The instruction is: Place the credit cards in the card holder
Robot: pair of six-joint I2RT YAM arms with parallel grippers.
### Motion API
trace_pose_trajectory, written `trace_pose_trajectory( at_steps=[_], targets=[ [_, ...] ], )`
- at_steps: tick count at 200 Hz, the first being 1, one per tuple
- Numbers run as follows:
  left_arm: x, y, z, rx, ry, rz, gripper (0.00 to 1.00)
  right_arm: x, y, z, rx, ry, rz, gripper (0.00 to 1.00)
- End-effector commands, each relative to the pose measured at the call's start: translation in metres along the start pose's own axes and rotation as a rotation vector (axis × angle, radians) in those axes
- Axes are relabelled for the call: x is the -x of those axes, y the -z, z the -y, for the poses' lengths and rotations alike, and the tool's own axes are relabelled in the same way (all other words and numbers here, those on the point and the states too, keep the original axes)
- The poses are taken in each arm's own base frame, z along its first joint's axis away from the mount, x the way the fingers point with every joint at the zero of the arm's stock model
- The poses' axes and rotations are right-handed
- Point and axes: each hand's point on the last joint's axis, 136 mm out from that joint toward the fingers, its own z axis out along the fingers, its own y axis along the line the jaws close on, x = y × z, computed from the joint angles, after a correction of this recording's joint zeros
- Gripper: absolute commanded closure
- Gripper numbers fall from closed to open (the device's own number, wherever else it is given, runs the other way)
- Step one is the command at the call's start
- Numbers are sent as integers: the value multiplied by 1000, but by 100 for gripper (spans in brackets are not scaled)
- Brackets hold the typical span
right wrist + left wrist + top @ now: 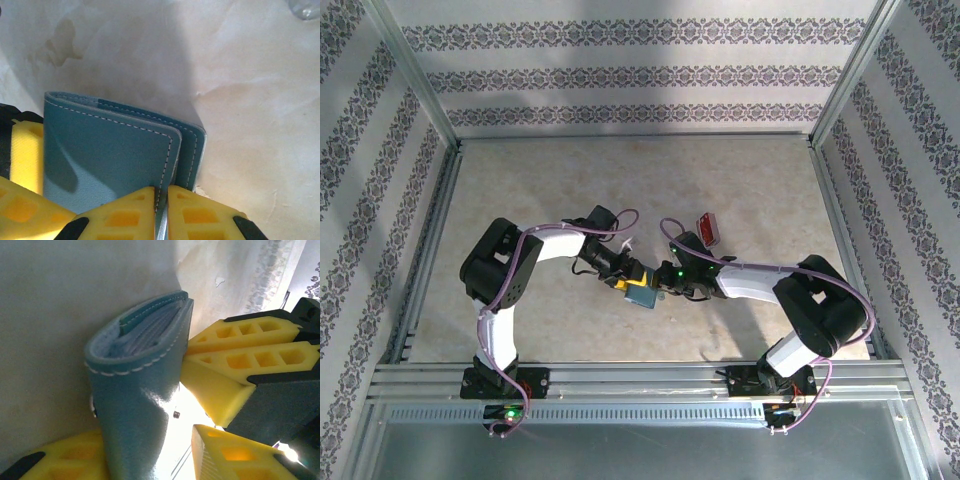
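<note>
The teal card holder (642,296) is folded and held off the table between both grippers. My right gripper (161,200) is shut on the edge of its front flap (105,160), with the back flap (192,150) free beside the fingers. My left gripper (150,440) straddles the holder (135,390). One yellow finger (65,460) rests against the holder, and a bright gap separates it from the other finger (225,452), so the jaws stand open. Pale inner pockets (145,327) show at the holder's top. A red-orange credit card (708,229) lies on the table behind the right arm.
The right gripper's yellow fingers (250,340) sit close to the holder in the left wrist view. Patterned walls (640,75) and metal rails (640,378) enclose the beige table (550,180).
</note>
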Motion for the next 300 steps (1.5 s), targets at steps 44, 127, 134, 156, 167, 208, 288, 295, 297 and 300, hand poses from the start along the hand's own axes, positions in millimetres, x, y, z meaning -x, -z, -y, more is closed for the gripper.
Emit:
trace_pose_trajectory(
  at_steps=[44, 127, 134, 156, 167, 208, 288, 295, 297, 300],
  targets=[
    [-3, 6, 2, 77, -61, 6, 76, -19, 6, 36, -125, -20, -47, 87],
    [-10, 16, -7, 172, -133, -9, 91, -10, 50, 18, -82, 22, 25, 67],
    [-11, 16, -8, 180, -145, -10, 91, -10, 55, 17, -67, 20, 34, 65],
    [-14, 16, -11, 186, -157, -19, 92, -11, 70, 14, -35, 24, 47, 60],
    [-16, 17, -12, 193, -157, -26, 91, -13, 76, 16, -38, 29, 51, 59],
    [-21, 17, -13, 197, -176, -54, 96, -28, 85, 12, -6, 133, 18, 58],
    [-19, 33, -22, 334, -300, -81, 100, -46, 61, 17, -38, 316, -28, 71],
    [-19, 32, -22, 327, -292, -80, 100, -50, 56, 17, -47, 328, -51, 72],
    [-20, 31, -22, 323, -291, -82, 100, -50, 55, 16, -49, 332, -55, 73],
    [-20, 30, -22, 317, -287, -85, 100, -51, 53, 16, -54, 337, -59, 73]
  ],
)
